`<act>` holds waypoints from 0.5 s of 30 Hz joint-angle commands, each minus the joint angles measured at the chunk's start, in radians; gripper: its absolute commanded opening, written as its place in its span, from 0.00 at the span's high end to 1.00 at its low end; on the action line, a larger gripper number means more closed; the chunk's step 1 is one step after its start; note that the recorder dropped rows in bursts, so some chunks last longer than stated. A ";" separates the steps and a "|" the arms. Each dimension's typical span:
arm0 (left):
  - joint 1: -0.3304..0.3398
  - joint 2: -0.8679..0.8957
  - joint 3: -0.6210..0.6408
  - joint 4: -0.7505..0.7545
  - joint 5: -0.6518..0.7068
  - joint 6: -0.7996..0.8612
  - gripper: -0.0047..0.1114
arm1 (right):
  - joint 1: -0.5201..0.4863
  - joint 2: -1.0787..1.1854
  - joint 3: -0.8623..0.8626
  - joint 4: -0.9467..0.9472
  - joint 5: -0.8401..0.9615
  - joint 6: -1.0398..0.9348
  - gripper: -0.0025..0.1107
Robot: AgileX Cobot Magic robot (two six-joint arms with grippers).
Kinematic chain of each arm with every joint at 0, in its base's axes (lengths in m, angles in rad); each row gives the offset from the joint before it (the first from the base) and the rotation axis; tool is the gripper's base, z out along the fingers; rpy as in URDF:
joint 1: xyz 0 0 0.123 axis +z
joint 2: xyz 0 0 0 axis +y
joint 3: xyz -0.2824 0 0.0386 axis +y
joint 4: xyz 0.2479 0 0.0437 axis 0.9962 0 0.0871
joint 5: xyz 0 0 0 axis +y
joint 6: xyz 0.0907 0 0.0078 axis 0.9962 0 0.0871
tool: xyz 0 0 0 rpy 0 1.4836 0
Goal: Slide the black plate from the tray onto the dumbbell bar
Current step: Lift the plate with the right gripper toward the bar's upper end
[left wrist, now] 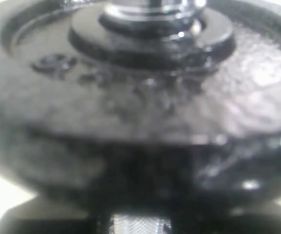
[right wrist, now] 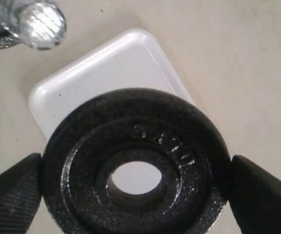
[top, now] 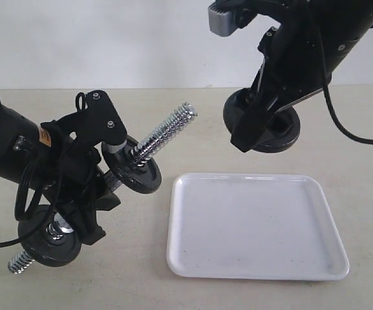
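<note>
Plate lifted, not yet threaded. Right jaws clamp the black plate [top: 284, 135] by its rim, airborne at one o'clock from the tray [top: 257, 258]. Left jaws grip the bar [top: 167, 132], its free end aimed at two o'clock. Next, probably: line the plate's hole up with that tip.

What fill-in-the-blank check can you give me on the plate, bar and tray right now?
The left tool holds the dumbbell bar, which carries ____ discs.
The right tool clamps the black plate in the air, not yet on the ____.
The tray is ____ in colour.
Missing words: two; bar; white.
</note>
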 commanded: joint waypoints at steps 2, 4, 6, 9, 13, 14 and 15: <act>0.002 -0.053 -0.029 -0.012 -0.126 0.005 0.92 | -0.001 -0.037 -0.015 0.123 -0.038 -0.077 0.98; 0.002 -0.053 -0.029 -0.012 -0.126 0.005 0.92 | -0.001 -0.037 -0.015 0.152 -0.041 -0.098 0.98; 0.002 -0.053 -0.029 -0.012 -0.126 0.005 0.92 | -0.001 -0.039 -0.015 0.184 -0.057 -0.122 0.98; 0.002 -0.053 -0.029 -0.012 -0.126 0.005 0.92 | -0.001 -0.052 -0.015 0.246 -0.099 -0.212 0.98; 0.002 -0.044 -0.029 -0.012 -0.126 0.005 0.92 | -0.002 -0.079 -0.015 0.288 -0.156 -0.275 0.98; 0.002 -0.037 -0.029 -0.012 -0.126 0.005 0.92 | -0.004 -0.080 -0.015 0.296 -0.152 -0.291 0.98; 0.002 -0.031 -0.029 -0.012 -0.126 0.005 0.92 | -0.010 -0.082 -0.015 0.302 -0.147 -0.307 0.98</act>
